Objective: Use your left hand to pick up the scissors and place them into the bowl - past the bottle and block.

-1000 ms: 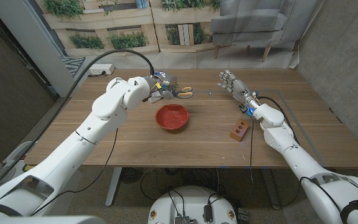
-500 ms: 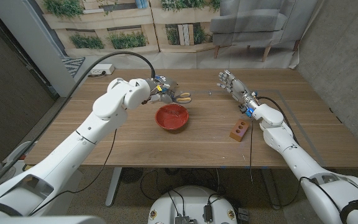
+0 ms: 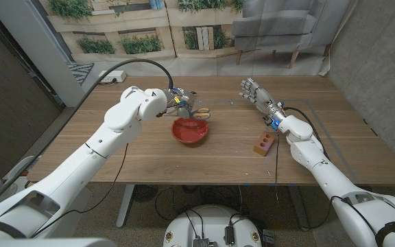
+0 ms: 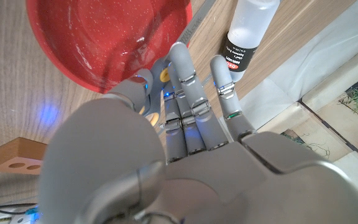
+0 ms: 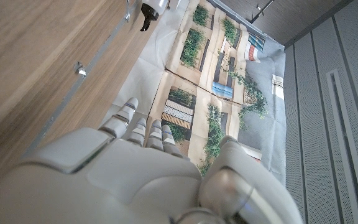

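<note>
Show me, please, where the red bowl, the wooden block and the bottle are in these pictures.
Red bowl [image 3: 189,130]: head view, inner floor.
Wooden block [image 3: 263,143]: head view, top face.
Bottle [image 4: 246,34]: left wrist view, clear body above the label.

Head view high, looking down; left wrist close, seemingly inverted; both share bowl [image 3: 189,130].

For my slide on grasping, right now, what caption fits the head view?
Left hand holds the yellow-handled scissors over the red bowl's far rim.

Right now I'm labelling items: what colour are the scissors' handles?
Yellow; the scissors show best in the head view, held by the left hand.
</note>
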Available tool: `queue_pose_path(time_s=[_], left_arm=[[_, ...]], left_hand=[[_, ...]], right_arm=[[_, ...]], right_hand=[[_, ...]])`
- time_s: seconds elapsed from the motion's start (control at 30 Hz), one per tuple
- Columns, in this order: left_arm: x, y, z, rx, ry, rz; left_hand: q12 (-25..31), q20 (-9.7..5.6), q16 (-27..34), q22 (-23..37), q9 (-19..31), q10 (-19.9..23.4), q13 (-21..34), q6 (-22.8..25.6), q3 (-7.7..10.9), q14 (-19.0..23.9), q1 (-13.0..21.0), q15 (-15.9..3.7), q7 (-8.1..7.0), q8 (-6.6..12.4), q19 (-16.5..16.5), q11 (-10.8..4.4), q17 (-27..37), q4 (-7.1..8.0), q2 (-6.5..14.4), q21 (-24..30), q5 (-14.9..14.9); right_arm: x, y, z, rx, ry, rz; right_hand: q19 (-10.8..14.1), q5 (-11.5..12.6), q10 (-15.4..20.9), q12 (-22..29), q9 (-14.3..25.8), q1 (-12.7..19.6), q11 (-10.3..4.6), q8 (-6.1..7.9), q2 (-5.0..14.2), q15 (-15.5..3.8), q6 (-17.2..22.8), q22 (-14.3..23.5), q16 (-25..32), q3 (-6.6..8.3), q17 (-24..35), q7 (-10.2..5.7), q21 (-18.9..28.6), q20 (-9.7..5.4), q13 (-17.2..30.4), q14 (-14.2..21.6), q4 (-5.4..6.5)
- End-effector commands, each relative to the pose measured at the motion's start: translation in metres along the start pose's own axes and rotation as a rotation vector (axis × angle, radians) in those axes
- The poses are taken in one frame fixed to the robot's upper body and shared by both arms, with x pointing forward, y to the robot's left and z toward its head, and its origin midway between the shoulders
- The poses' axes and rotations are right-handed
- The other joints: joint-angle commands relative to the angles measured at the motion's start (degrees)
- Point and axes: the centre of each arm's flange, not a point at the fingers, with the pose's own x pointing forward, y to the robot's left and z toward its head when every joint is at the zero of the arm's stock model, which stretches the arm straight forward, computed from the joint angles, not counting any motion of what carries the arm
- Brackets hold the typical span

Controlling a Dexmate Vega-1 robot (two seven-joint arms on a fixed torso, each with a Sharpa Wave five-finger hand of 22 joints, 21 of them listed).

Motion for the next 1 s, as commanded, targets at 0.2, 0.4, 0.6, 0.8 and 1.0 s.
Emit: queue_pose_path(time_s=[0.2,0.4,0.6,0.8,1.0], left_arm=[[0.004,-0.010,0.004,0.025,-0.004,-0.070],[0.005,-0.015,0.006,0.035,-0.006,-0.102],[0.008,-0.019,0.005,0.038,0.002,-0.130],[0.009,-0.022,0.003,0.045,0.004,-0.167],[0.011,-0.024,0.002,0.055,0.008,-0.193]], left_hand=[[-0.47,0.03,-0.49,-0.08,5.27,6.41,0.05,6.88,-0.16,0.14,0.25,-1.41,1.74,2.78,-0.01,-5.54,0.24,-0.24,0.25,0.24,0.15],[-0.49,0.10,-0.68,-0.08,5.07,6.26,0.47,7.00,-0.15,0.20,0.30,-1.32,1.72,2.57,-0.13,-5.51,0.26,-0.27,0.23,0.22,0.17],[-0.79,0.16,-0.99,-0.08,4.82,6.25,0.46,7.06,-0.21,0.15,0.39,-1.39,1.77,2.29,-0.21,-5.56,0.14,-0.35,0.15,0.21,0.17],[-0.93,0.24,-1.12,-0.08,4.67,6.25,0.66,7.03,-0.27,0.00,0.52,-1.34,1.78,2.03,-0.33,-5.56,0.35,-0.40,0.16,0.19,0.18],[-1.08,0.35,-1.25,-0.08,4.70,6.25,0.88,6.98,-0.35,-0.01,0.60,-1.36,1.80,1.86,-0.46,-5.50,0.50,-0.41,0.16,0.17,0.18]], right_arm=[[-0.003,0.000,-0.001,0.005,-0.001,-0.003],[-0.004,0.000,-0.001,0.004,0.000,-0.004],[-0.005,0.000,-0.002,0.002,0.001,-0.002],[-0.005,0.000,-0.003,0.009,0.003,-0.006],[-0.006,0.000,-0.003,0.006,0.002,-0.003]], right_hand=[[0.44,0.35,0.47,0.06,0.21,-0.35,0.04,0.07,-0.04,-0.02,-0.06,0.12,0.21,-0.16,0.12,0.43,0.23,0.13,0.13,0.27,-0.13],[0.44,0.36,0.45,0.05,0.21,-0.35,0.03,0.08,-0.04,-0.02,-0.06,0.12,0.20,-0.16,0.12,0.43,0.23,0.14,0.13,0.26,-0.14],[0.44,0.37,0.43,0.05,0.21,-0.36,0.03,0.09,-0.04,-0.04,-0.03,0.12,0.20,-0.16,0.12,0.41,0.22,0.15,0.13,0.26,-0.15],[0.44,0.39,0.45,0.06,0.21,-0.36,0.06,0.09,-0.04,-0.04,-0.03,0.12,0.20,-0.16,0.12,0.43,0.22,0.11,0.13,0.24,-0.16],[0.47,0.40,0.46,0.06,0.21,-0.36,0.02,0.07,-0.04,-0.06,-0.09,0.12,0.20,-0.16,0.12,0.45,0.23,0.12,0.13,0.26,-0.18]])
